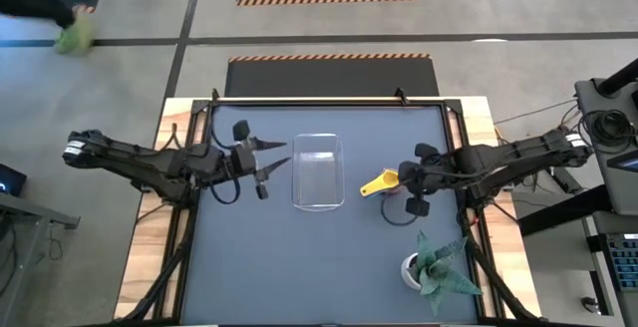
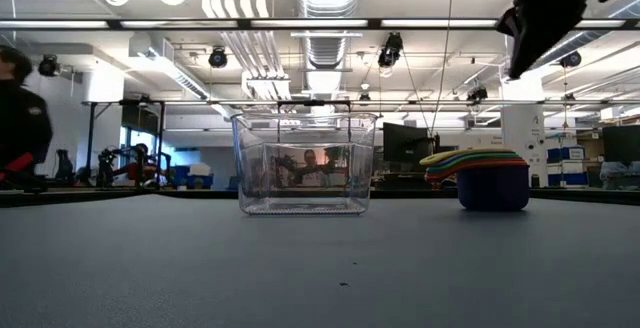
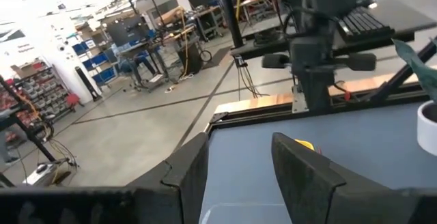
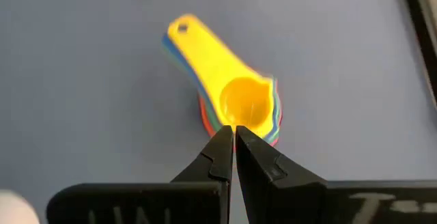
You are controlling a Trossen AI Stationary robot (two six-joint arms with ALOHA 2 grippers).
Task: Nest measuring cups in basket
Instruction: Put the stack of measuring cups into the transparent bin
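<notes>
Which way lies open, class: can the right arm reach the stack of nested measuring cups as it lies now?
Probably yes. The right gripper hangs just above the stack of measuring cups, fingers together, with nothing between. The basket stands apart on the far side, and the plant pot is off to one side.

One camera looks straight down on the whole grey-topped bench point(image 1: 319, 257) and both arms, while another sits at bench height, facing level across it into the room. Both share the clear rectangular plastic basket point(image 2: 303, 163) and the nested stack of coloured plastic measuring cups point(image 1: 383, 183). The right wrist camera hangs close above that stack; the left wrist camera faces across the bench toward the room.
</notes>
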